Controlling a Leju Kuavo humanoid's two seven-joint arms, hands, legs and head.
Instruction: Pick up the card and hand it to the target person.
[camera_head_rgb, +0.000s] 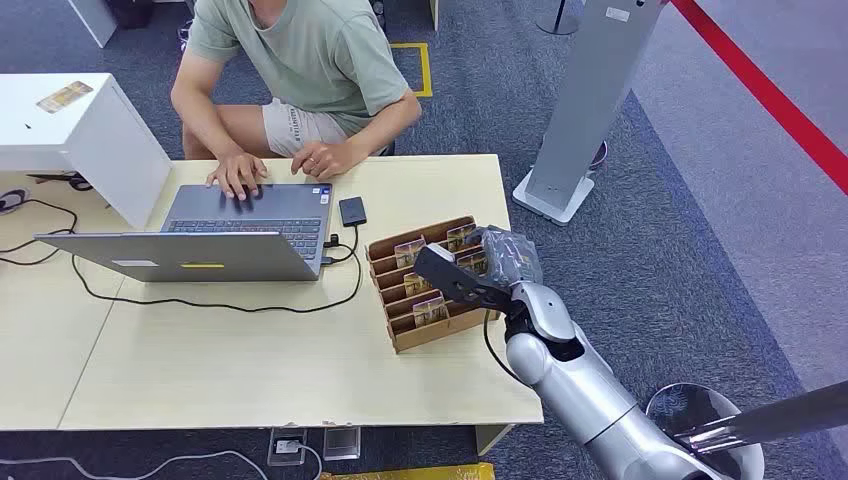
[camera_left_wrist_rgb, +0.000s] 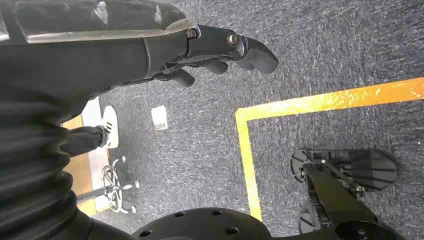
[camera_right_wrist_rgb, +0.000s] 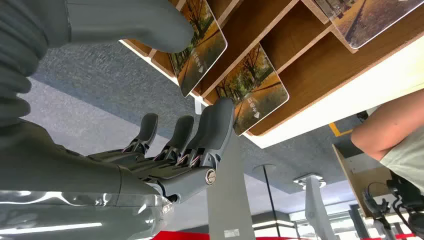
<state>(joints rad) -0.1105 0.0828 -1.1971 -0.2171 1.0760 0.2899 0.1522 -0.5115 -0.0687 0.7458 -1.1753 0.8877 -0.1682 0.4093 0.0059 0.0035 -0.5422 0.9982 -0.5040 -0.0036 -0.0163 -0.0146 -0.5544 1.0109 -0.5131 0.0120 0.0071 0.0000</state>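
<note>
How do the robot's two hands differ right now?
The right hand is raised over the wooden card rack on the table, its fingers reaching toward a card; the left hand hangs low over the carpet, away from any card. The right hand's fingers are stretched out; the left hand's curl loosely. Both hold nothing.

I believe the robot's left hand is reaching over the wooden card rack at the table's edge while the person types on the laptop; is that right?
Not quite: it is the right robot hand that reaches over the card rack, as the head view shows. The left robot hand hangs above the carpet. The rest holds: the person has a hand on the laptop.
</note>
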